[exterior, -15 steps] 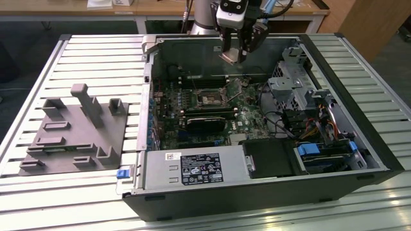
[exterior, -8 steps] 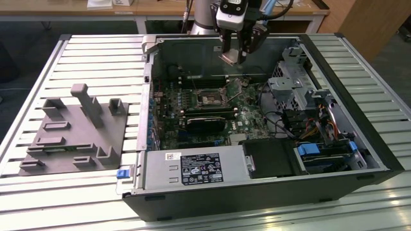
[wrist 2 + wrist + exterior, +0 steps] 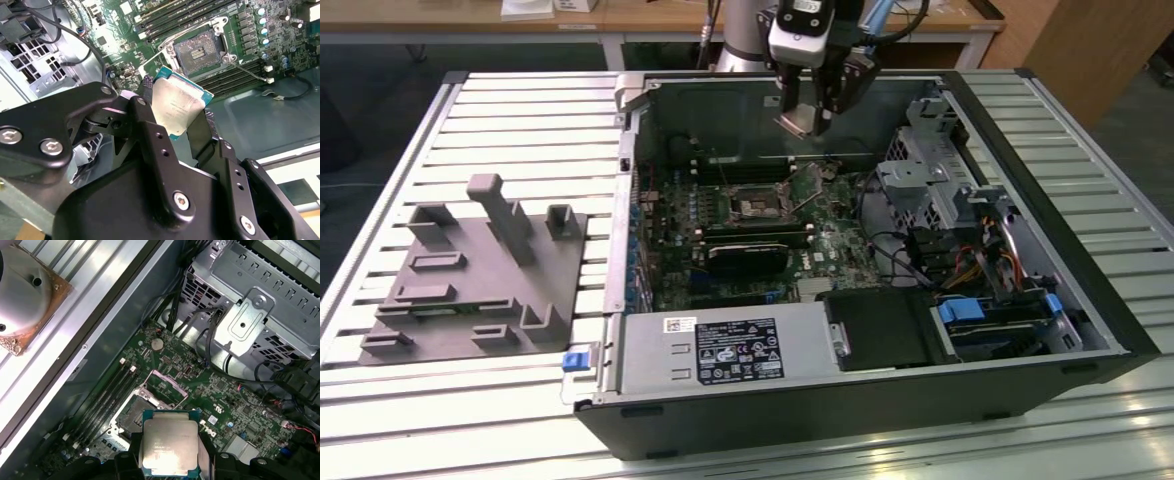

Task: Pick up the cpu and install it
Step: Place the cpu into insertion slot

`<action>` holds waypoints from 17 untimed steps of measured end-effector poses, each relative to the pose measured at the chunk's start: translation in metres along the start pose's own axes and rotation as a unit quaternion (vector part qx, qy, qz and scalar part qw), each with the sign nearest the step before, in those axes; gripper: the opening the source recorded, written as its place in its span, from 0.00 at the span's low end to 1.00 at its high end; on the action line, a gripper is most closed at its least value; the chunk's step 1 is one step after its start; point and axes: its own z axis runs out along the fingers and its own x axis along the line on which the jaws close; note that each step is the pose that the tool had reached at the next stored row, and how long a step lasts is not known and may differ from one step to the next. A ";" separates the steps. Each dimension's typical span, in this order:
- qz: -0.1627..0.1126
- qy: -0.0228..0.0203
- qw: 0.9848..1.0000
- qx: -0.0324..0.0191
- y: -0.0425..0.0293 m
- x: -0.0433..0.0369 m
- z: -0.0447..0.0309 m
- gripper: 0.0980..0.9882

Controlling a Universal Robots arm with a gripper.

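My gripper (image 3: 805,122) hangs over the open computer case (image 3: 1041,300), near its back wall, and is shut on the cpu. The cpu (image 3: 177,107) is a flat square chip with a silver top, clamped by two opposite edges between the black fingers (image 3: 150,125). It also appears in the first wrist view as the cpu (image 3: 169,442), held level with its metal top facing the camera. The motherboard socket (image 3: 758,207) lies below and a little to the exterior view's left of the gripper. Its frame is open in both wrist views, with the socket (image 3: 197,50) well apart from the chip.
A grey fixture plate (image 3: 467,275) with upright posts sits on the slatted table at the exterior view's left. Inside the case are a black card (image 3: 747,255), a power supply (image 3: 720,350), a metal drive cage (image 3: 927,180) and loose cables (image 3: 987,260).
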 end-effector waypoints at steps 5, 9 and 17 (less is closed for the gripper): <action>0.000 0.000 1.000 0.000 -0.0002 0.0000 0.0021 0.48; 0.000 0.000 1.000 0.000 -0.0005 -0.0001 0.0063 0.48; 0.020 -0.003 1.000 0.001 -0.0030 0.0020 0.0194 0.48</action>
